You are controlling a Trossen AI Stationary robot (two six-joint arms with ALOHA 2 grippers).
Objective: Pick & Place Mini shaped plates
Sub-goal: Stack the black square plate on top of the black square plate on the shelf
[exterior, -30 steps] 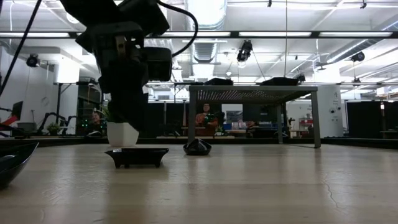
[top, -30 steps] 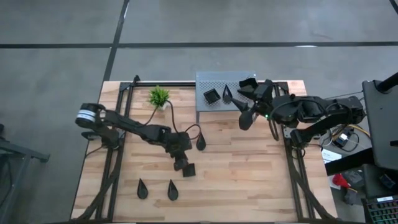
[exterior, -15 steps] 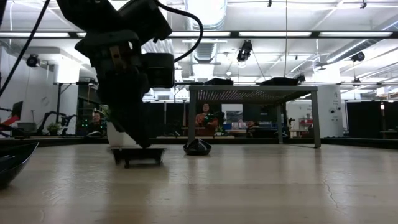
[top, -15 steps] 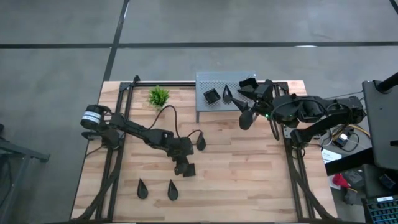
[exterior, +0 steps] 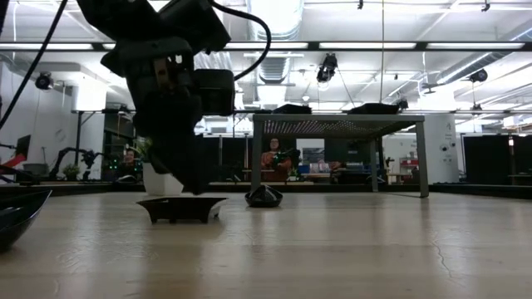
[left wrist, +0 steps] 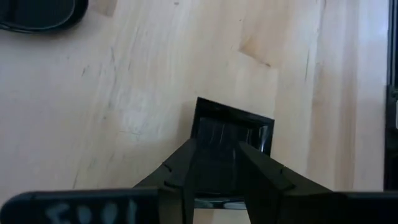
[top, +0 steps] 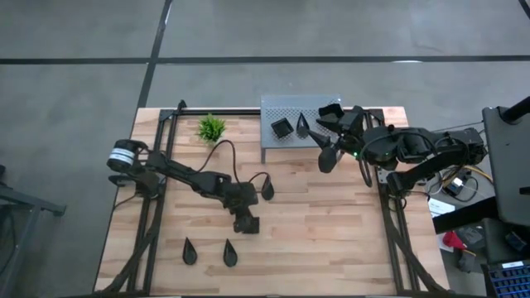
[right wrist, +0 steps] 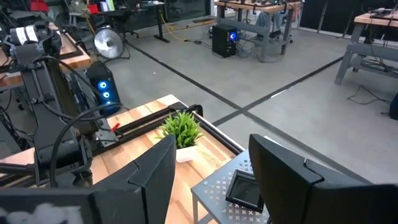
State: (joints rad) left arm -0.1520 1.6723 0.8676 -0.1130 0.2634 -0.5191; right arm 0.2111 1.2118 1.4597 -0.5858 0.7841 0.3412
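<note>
A square black mini plate (top: 251, 226) lies flat on the wooden table near its middle. My left gripper (left wrist: 216, 149) is lowered onto it, open; one finger stands at the plate's side rim and the other over its inside (left wrist: 230, 127). One teardrop plate (top: 267, 189) lies just beyond it, and two more (top: 190, 251) (top: 229, 253) lie near the front edge. A square plate (top: 282, 127) and a teardrop plate (top: 303, 124) rest on the grey shelf (top: 273, 106). My right gripper (right wrist: 208, 168) hangs open, high beside the shelf, with nothing between its fingers. My left gripper comes at the square plate (exterior: 183, 208) slanting down from the table's left. In the low view its fingertips sink behind the plate's raised rim (exterior: 208, 202), so I cannot tell whether they touch it. The plate rests level on the table.
A small green potted plant (top: 212, 127) stands at the far left, beside the perforated shelf. A dark plate's rim (exterior: 17, 218) shows close at the low view's left edge. Bare wood stretches over the table's right half (top: 331, 232). People sit in the room behind.
My left gripper has come down onto the square plate and a little toward the table's near edge, and is still moving slowly. Its fingers keep the same gap. The plate stays in place on the table.
</note>
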